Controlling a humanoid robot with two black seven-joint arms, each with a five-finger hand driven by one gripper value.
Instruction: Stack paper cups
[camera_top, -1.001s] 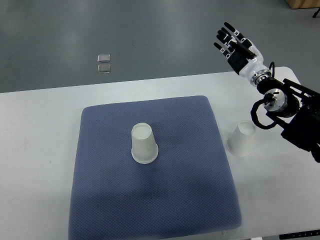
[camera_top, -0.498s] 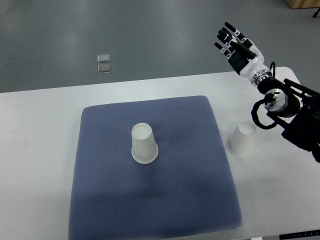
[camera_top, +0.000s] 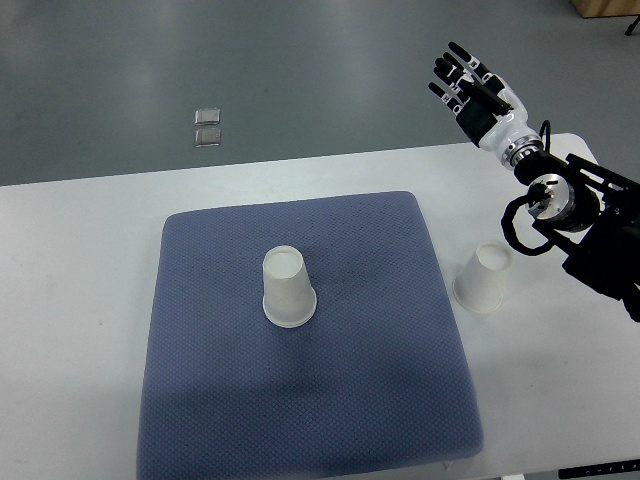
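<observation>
Two white paper cups are present, both standing upside down with the wide rim on the surface and the closed base uppermost. From this steep view their long axes run roughly vertical.

The first cup stands near the middle of the blue-grey padded mat, slightly below and left of centre of the frame. Its base shows as a pale disc; the walls flare to a wider rim resting on the mat. The surface is plain and unmarked.

The second cup stands off the mat on the bare white table, just beside the mat's right edge, at centre right of the frame. It appears tilted slightly toward the upper right, the base facing that way. It is likewise plain white.

The right hand is at the upper right of the frame, past the table's far edge, well apart from both cups. Its fingers are extended and spread, holding nothing. The black forearm enters from the right edge, passing just right of the second cup.

Two small clear squares lie on the grey floor, upper left.
</observation>
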